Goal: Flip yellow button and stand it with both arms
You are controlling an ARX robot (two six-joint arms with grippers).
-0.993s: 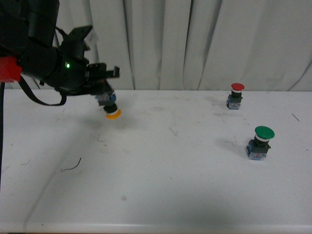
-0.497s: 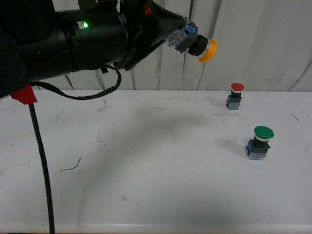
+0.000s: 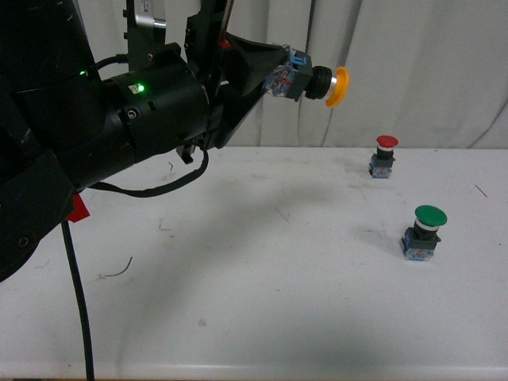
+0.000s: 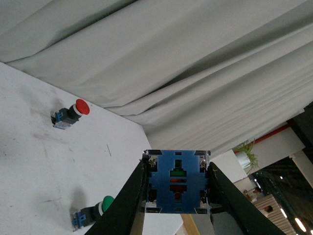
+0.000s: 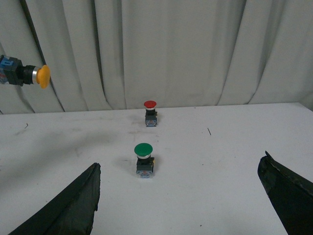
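Observation:
The yellow button (image 3: 317, 82) hangs high above the table, lying sideways with its yellow cap pointing right. My left gripper (image 3: 279, 77) is shut on its blue base. In the left wrist view the blue base (image 4: 177, 181) fills the gap between the two black fingers. From the right wrist the button (image 5: 24, 76) shows at the far left edge, in the air. My right gripper (image 5: 178, 196) is open, its fingers wide apart with bare table between them. The right arm does not show in the front view.
A red-capped button (image 3: 384, 155) stands upright at the back right of the white table (image 3: 262, 302). A green-capped button (image 3: 423, 231) stands upright nearer, on the right. A thin dark wire scrap (image 3: 117, 270) lies at the left. Grey curtains hang behind.
My left arm has lifted the yellow button from just above the table's left rear to high up, and turned it from cap-down to sideways. Over the last half second it levelled slightly.

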